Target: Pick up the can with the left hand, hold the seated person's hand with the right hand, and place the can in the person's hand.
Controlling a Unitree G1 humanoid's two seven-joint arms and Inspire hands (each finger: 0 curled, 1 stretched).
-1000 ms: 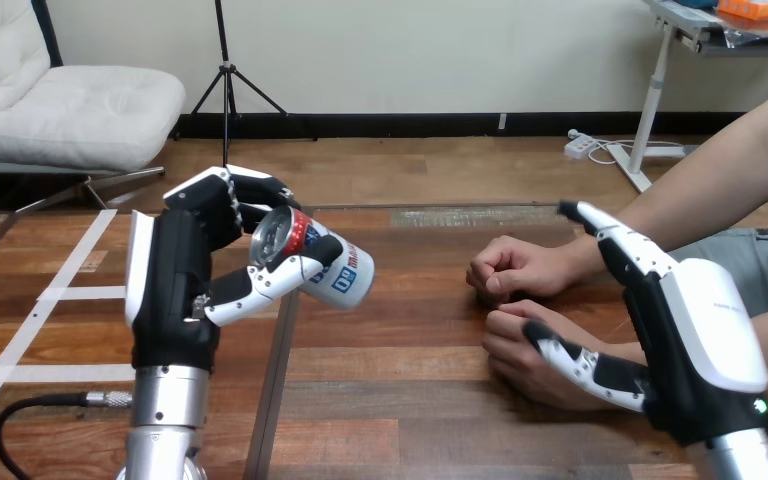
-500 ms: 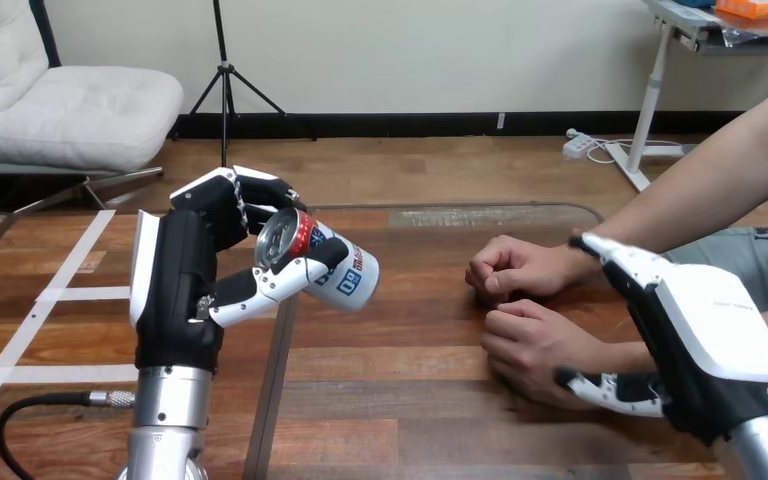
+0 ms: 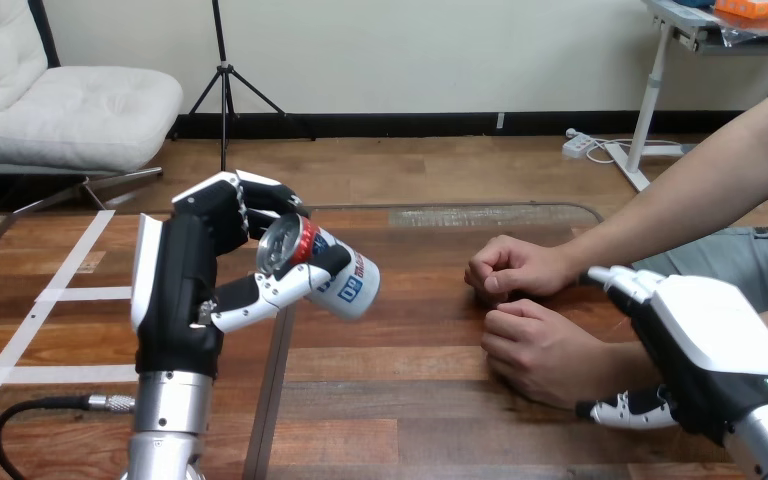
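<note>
A white can with a red rim and blue print (image 3: 322, 268) lies tilted above the table, its top facing me. My left hand (image 3: 175, 290) is shut on it, fingers curled over the top end and thumb under the body. The person's two loosely closed hands rest on the table at the right: the far one (image 3: 513, 267) and the near one (image 3: 537, 346). My right hand (image 3: 712, 352) is open beside the near hand's wrist. Its fingers (image 3: 622, 283) reach over the forearm and its thumb (image 3: 624, 410) lies below it, neither closed round it.
The wooden table (image 3: 410, 400) has a dark seam (image 3: 278, 370) running front to back under the can. White tape strips (image 3: 50, 293) mark its left part. The person's forearms come in from the right edge.
My right hand has dropped and drawn back toward the right, coming alongside the near hand's wrist. The can has tilted and shifted slightly right. The person's hands have stayed put.
</note>
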